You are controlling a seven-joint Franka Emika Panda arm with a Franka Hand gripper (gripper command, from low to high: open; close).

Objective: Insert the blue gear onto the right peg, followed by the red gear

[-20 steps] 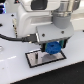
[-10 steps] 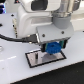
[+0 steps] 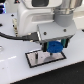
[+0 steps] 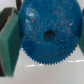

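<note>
Exterior view, left to right: white counter (image 3: 12, 67); black cable (image 3: 15, 36) running to the arm's wrist; flat grey plate (image 3: 37, 61) with black edge, lying on the counter; the gripper (image 3: 54, 48) hanging over the plate's half toward the exterior view's right, its jaws closed against the blue gear (image 3: 54, 47), which is held above the plate. Right peg and red gear: not discernible in either view.

Wrist view: one green-padded finger (image 4: 8, 44) pressed to the gear's toothed rim; blue gear (image 4: 47, 32) filling most of the picture, flat face toward the camera, dark centre hole visible; second finger at the opposite rim, mostly cut off.
</note>
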